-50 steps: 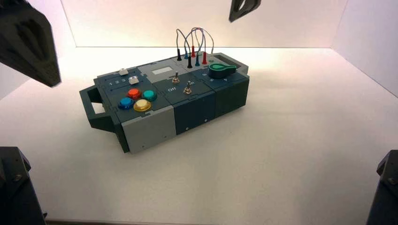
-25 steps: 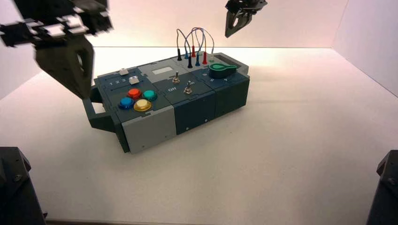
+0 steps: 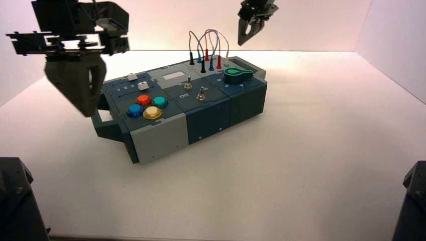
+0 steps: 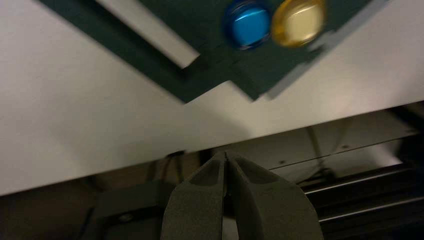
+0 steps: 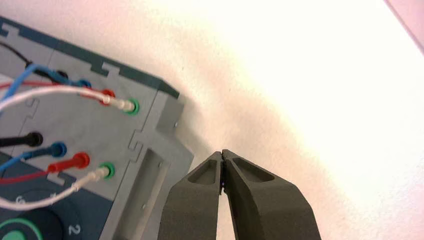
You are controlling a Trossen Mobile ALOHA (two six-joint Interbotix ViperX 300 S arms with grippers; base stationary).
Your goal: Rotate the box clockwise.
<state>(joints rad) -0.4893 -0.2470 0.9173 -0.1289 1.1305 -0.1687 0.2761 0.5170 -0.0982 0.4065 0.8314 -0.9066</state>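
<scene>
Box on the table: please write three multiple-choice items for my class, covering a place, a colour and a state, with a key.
1. Where is the left pincer?
A) Over the green knob
B) By the handle near the coloured buttons
C) Over the plug wires

2. Which colour is absent from the four round buttons?
A) Yellow
B) Blue
C) White

3. How is the right pincer?
A) Shut
B) Wide open
C) Gripping a wire

Key:
1 B: the high view shows it there.
2 C: they are red, green, blue and yellow.
3 A: its tips meet.
</scene>
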